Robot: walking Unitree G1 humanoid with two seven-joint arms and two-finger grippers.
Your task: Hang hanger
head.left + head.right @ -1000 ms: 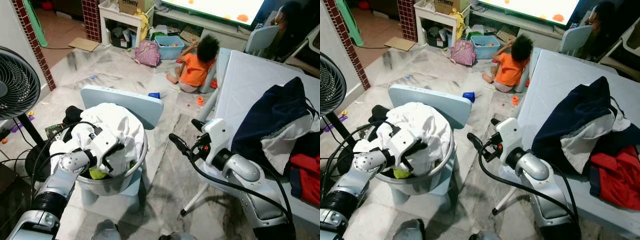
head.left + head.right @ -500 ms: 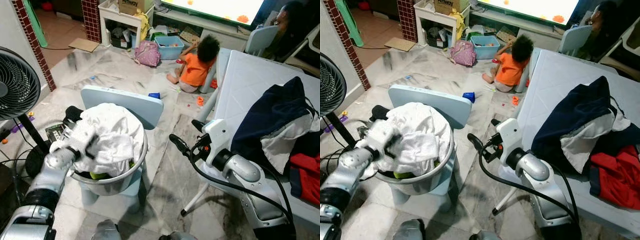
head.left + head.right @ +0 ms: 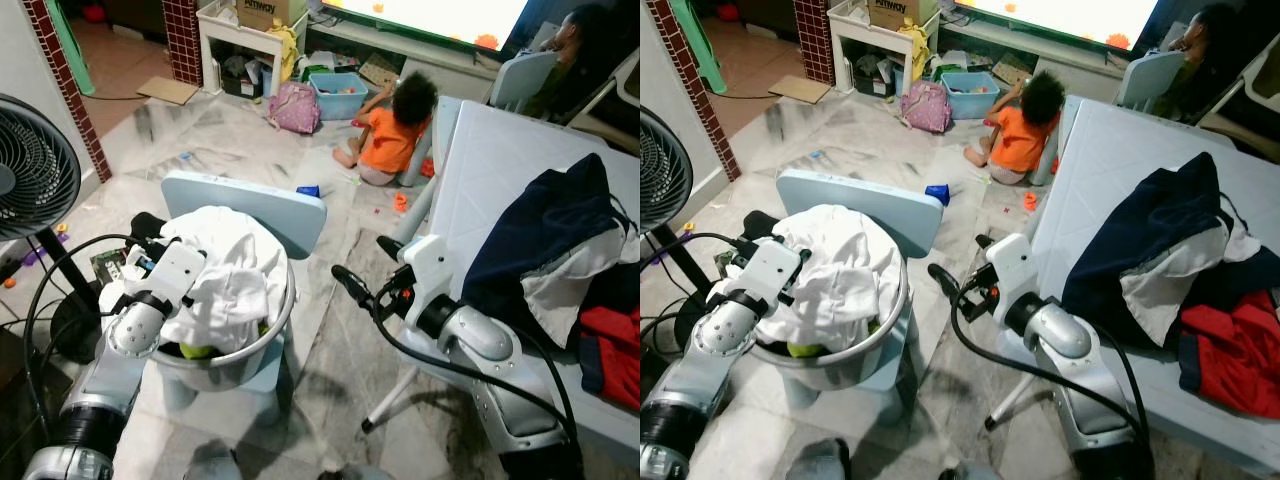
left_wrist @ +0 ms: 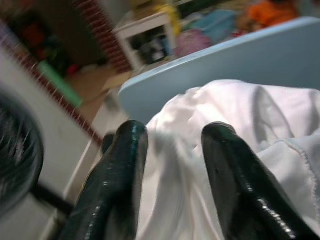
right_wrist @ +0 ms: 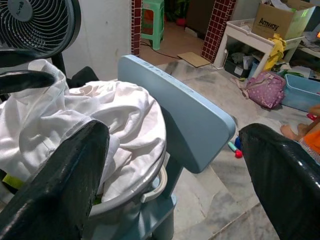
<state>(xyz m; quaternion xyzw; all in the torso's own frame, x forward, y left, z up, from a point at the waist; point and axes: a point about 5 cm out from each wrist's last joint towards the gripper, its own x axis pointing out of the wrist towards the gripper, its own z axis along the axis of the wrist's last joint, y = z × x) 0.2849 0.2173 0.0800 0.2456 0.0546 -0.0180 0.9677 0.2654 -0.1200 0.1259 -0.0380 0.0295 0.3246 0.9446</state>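
- While no hanger can be picked out anywhere in these views, the likeliest failure is a blind grab: the left claw (image 4: 170, 165) sits at the white laundry (image 3: 235, 265) heaped in the grey basin (image 3: 225, 365), lower left of the head view, and could pull up cloth alone.
- If a hanger lies buried under that heap, I cannot tell; it may be in the basin or among the clothes pile (image 3: 560, 250) on the counter (image 3: 480, 170) at right.
- Dragging the laundry sideways could tip the basin off the light blue chair (image 3: 250, 205) it rests on; the load looks top-heavy.
- A child in an orange shirt (image 3: 392, 135) sits on the floor, upper centre; any walk forward risks closing on them.
- Left arm pose: forearm rising from the lower left corner, wrist bent over the basin's near rim, black fingers (image 4: 117, 165) parted with white cloth showing between them, nothing gripped.
- Right arm pose: elbow by the counter edge, forearm reaching toward frame centre, right claw (image 3: 362, 268) hanging above the floor between basin and counter, fingers spread wide and empty.
- Standing fan (image 3: 30, 175) at the left edge is close to the left elbow; a backward swing could knock it.
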